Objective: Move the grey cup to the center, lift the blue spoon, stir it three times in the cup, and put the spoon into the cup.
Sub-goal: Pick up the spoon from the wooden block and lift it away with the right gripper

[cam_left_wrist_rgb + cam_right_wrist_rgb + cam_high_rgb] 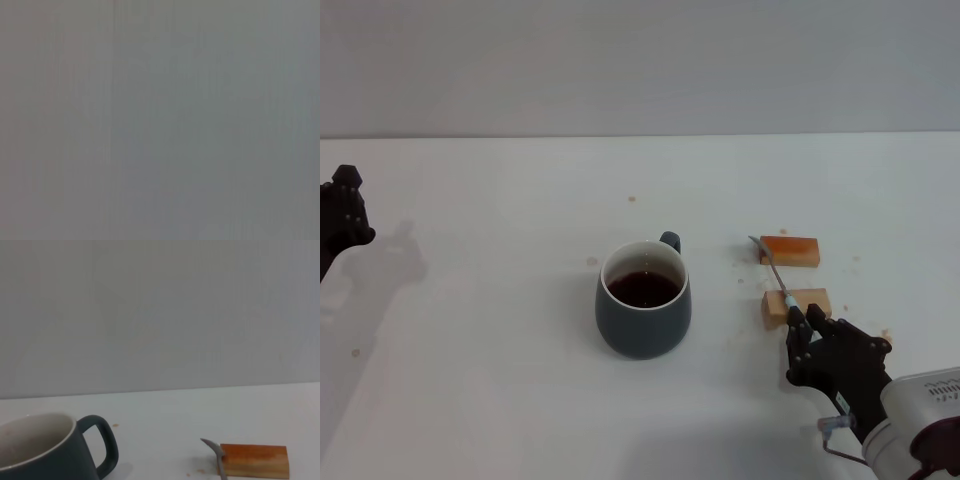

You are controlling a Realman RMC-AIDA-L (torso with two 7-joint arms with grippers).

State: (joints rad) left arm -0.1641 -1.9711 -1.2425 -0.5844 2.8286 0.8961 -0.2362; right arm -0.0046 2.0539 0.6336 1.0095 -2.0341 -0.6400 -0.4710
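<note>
Cup (643, 298) centred; right gripper (798, 322) at spoon (772, 266) handle (grip: can't tell), stirring still to do.

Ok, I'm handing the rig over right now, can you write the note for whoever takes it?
Right gripper: at the near right of the table, fingers at the spoon's handle end; whether it has closed on it cannot be told.
Left gripper: parked at the far left edge, holding nothing.
Cup: upright mid-table, dark liquid inside, handle pointing away and to the right.
Spoon: lying across two wooden blocks, bowl end by the far block, not lifted.
Done: cup looks centred.
Left: grip and lift the spoon, stir three times, leave it in the cup.
</note>
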